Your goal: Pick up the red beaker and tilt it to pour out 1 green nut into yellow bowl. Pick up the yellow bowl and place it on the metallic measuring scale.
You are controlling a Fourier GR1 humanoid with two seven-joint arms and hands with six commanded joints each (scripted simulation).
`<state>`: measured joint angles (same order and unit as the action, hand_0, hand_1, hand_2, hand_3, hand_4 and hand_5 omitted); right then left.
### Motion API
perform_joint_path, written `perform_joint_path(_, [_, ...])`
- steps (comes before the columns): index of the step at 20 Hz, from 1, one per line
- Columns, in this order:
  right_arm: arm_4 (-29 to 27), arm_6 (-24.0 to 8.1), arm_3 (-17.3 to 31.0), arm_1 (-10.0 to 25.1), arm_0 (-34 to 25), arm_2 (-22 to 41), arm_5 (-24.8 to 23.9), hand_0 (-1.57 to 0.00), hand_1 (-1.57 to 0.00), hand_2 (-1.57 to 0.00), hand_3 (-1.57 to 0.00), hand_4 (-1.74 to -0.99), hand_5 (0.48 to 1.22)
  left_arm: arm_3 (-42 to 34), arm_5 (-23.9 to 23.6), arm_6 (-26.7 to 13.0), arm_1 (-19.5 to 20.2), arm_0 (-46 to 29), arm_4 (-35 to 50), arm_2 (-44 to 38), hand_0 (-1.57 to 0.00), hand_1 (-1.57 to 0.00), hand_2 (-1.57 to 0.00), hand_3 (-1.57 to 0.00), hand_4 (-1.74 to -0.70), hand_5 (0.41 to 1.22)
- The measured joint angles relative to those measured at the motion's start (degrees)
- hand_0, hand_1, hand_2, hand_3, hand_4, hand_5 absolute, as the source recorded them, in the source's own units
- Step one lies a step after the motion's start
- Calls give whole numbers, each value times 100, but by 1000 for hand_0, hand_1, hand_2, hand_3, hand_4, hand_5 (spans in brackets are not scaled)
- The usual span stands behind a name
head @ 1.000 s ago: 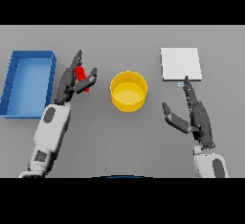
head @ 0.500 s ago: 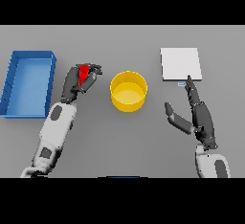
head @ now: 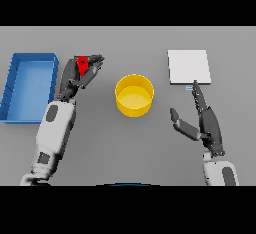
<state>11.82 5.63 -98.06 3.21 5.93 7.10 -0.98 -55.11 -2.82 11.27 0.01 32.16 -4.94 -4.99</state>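
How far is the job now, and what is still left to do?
Early stage. The left hand grips the red beaker, left of the yellow bowl. No nut is visible in the bowl; the pour and moving it to the scale remain. The right hand waits open.

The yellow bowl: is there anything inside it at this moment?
The yellow bowl shows only its yellow floor, no green nut. Its near wall covers a small strip of that floor. The left hand holds the red beaker beside it.
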Motion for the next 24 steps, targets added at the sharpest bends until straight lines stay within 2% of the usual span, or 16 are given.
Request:
perform_joint_path(1, [21, -101, 29, -32, -65, 11, -25, 1, 1, 1, 1, -1226, 650, -77, 79, -30, 48, -10, -29, 55, -1553, -1553, -1555, -1548, -1720, 1131])
perform_joint_path(3, [74, 156, 14, 22, 14, 11, -37, 1, 1, 1, 1, -1219, 656, -242, 101, -196, 151, 47, -174, 188, -1556, -1557, -1558, -1553, -1724, 1132])
perform_joint_path(6, [220, 133, 100, 40, -111, 21, -128, 1, 1, 1, 1, -1219, 661, -333, 201, -349, 328, 64, -320, 289, -1556, -1557, -1558, -1553, -1724, 1138])
perform_joint_path(10, [230, 277, 4, 64, 24, 39, -116, 1, 1, 1, 1, -1202, 662, -401, 287, -415, 618, 182, -746, 574, -1563, -1564, -1564, -1562, -1732, 1129])
perform_joint_path(13, [223, 2, -11, 43, -44, 45, -105, 1, 1, 1, 1, -1190, 658, -488, 418, -777, 903, 306, -1338, 1035, -1567, -1567, -1568, -1566, -1737, 1120])
perform_joint_path(14, [264, 93, -60, 72, 46, 66, -104, 1, 1, 1, 1, -1186, 660, -527, 512, -828, 1031, 383, -1535, 1197, -1568, -1568, -1568, -1567, -1737, 1125])
perform_joint_path(17, [174, -113, -25, 107, -80, 2, -51, 1, 1, 1, 1, -1178, 667, -615, 713, -1203, 1192, 651, -2140, 1729, -1569, -1569, -1570, -1569, -1739, 1134])
perform_joint_path(18, [206, -45, -110, 86, 1, 61, -36, 1, 1, 1, 1, -1178, 667, -602, 776, -1318, 1191, 801, -2312, 1876, -1570, -1570, -1570, -1569, -1740, 1139])
perform_joint_path(24, [147, -165, -159, -1, 12, 98, -8, 1, 1, 1, 1, -1187, 676, -452, 1273, -1575, 1491, 1369, -3649, 2972, -1571, -1571, -1571, -1571, -1741, 1197])
